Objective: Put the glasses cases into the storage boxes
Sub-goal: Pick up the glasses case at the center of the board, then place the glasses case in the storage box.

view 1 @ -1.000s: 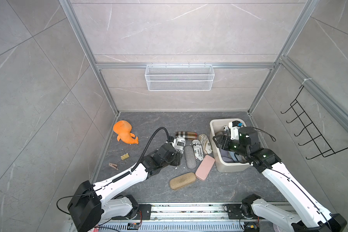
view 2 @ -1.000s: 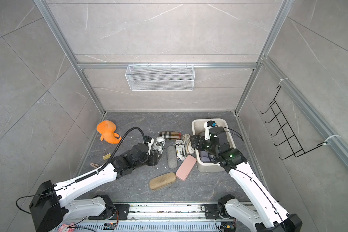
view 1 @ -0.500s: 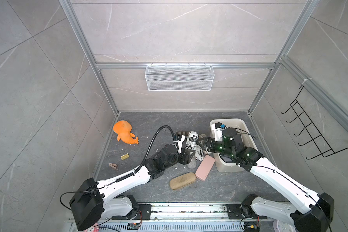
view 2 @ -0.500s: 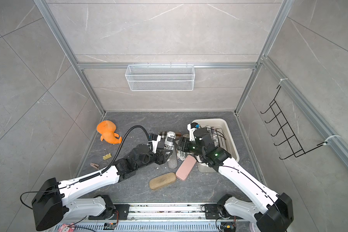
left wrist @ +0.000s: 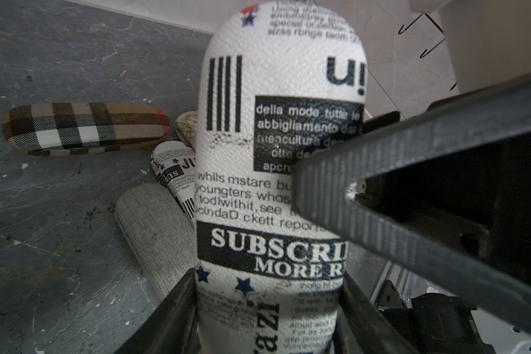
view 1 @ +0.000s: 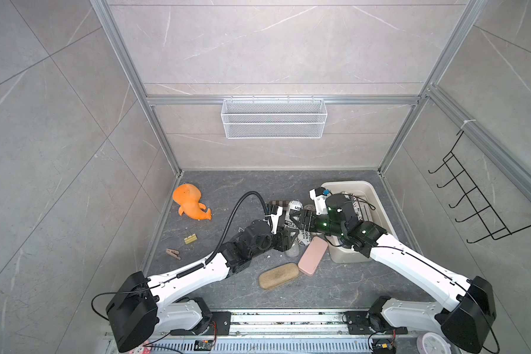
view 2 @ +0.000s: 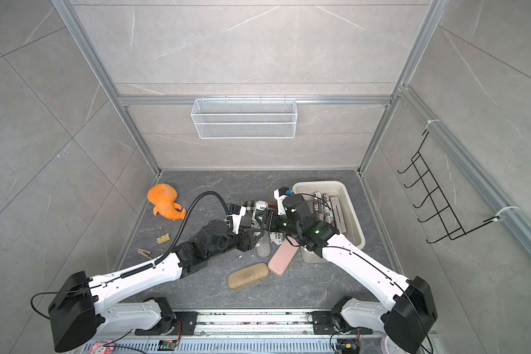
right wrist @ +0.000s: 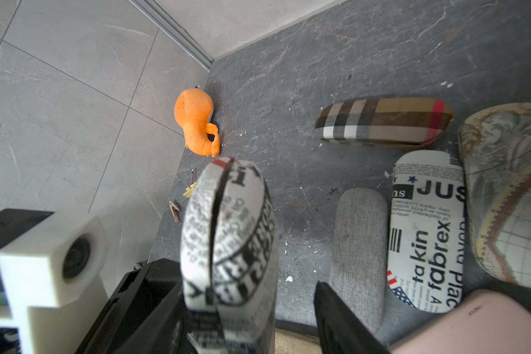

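In a top view: we see left gripper clamped on newspaper case, held off worktop; right gripper straddles its free end; tub just behind right gripper.
Left wrist: case fills left jaws; right gripper's finger crosses in front of print.
Right wrist: we find right jaws apart, gap beside case; grey case and pink case below gripper.
Risk, we judge: left letting go before right bites drops case onto those two; lopsided squeeze could twist it.

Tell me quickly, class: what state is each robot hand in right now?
Left hand: closed, holding the newspaper-print case.
Right hand: open, jaws either side of the same case, a gap showing.
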Motion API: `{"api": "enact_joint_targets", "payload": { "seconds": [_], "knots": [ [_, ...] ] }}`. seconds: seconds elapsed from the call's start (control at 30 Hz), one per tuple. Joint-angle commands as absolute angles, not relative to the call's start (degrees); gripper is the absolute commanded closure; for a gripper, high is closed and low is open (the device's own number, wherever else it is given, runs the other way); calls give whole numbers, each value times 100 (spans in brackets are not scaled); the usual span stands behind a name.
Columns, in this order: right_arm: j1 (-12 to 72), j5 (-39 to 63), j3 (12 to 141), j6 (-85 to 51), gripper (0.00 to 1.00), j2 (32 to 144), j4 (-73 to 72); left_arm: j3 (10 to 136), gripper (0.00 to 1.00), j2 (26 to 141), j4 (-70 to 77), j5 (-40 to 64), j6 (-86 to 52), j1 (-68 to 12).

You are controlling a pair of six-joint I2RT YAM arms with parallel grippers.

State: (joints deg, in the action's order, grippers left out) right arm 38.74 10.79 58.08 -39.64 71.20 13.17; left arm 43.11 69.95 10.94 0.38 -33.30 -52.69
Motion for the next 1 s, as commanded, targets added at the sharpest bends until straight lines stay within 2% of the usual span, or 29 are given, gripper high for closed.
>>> {"api": "enact_joint_targets", "payload": {
  "seconds": [0.0, 0.17, 0.27, 0.43, 0.73, 0.97],
  "knots": [
    [3934, 1040, 5978, -3979, 40, 7200, 1155, 4404, 44, 6833, 1633, 100, -3349, -5281],
    [4034, 985, 6010, -4040, 64, 7299, 1094, 4307, 42, 6849, 1699, 101, -3423, -5274],
    [4065, 978, 6016, -4052, 67, 7270, 1072, 4287, 30, 6823, 1679, 216, -3456, -5281],
    [4061, 639, 6174, -3936, 69, 7145, 1306, 3899, 7, 6443, 1748, -20, -3535, -5282],
    [3914, 109, 7049, -3000, 69, 6823, 2668, 3281, 6, 5007, 623, -929, -3560, -5277],
    [2971, -230, 7201, -2430, 68, 6353, 3653, 3028, 4, 4146, -116, -1487, -3490, -5271]
  ]
}}
